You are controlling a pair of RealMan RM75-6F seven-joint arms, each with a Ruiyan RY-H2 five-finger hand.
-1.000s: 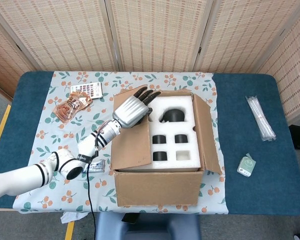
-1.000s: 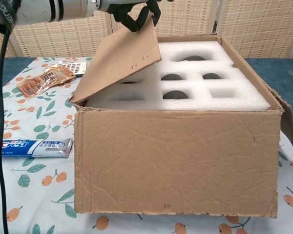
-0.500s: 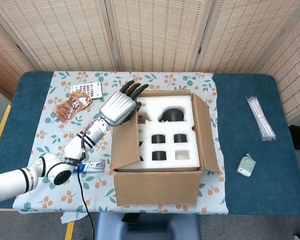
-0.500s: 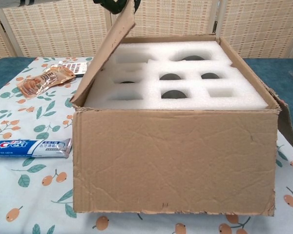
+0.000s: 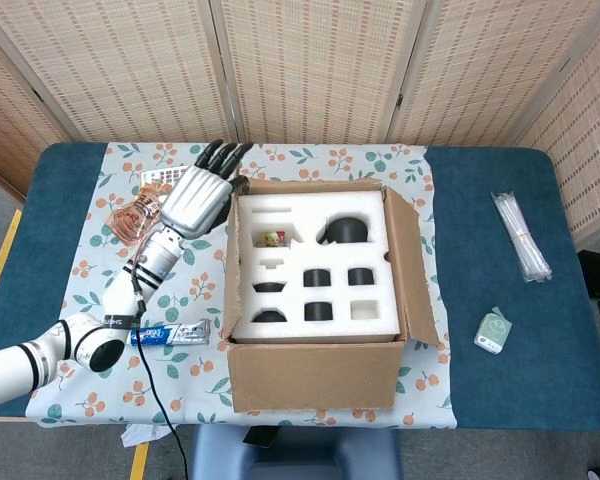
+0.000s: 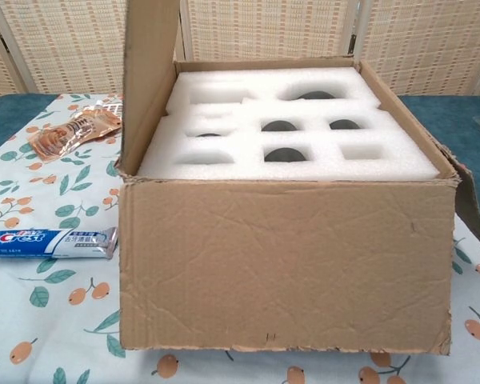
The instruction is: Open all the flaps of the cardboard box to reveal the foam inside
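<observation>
The cardboard box (image 5: 315,375) stands in the middle of the table with white foam (image 5: 310,265) showing in its top. Its left flap (image 6: 148,80) stands nearly upright, and from above it shows only as a thin edge. The right flap (image 5: 412,265) leans outward. My left hand (image 5: 195,195) lies just outside the left flap near the box's back left corner. Its fingers (image 5: 220,155) stretch out, spread, toward the far side of the table and grip nothing. The foam (image 6: 304,136) has several round and square cut-outs. The chest view does not show the hand. My right hand is in neither view.
A toothpaste tube (image 5: 170,333) lies left of the box under my left forearm. A snack packet (image 5: 140,215) and a coloured card (image 5: 165,178) sit at the back left. A clear bag of sticks (image 5: 520,235) and a small green tag (image 5: 493,332) lie to the right.
My left hand has swung the left flap up from lying over the foam to nearly upright, moving left and away from the box. The left half of the foam is now uncovered.
</observation>
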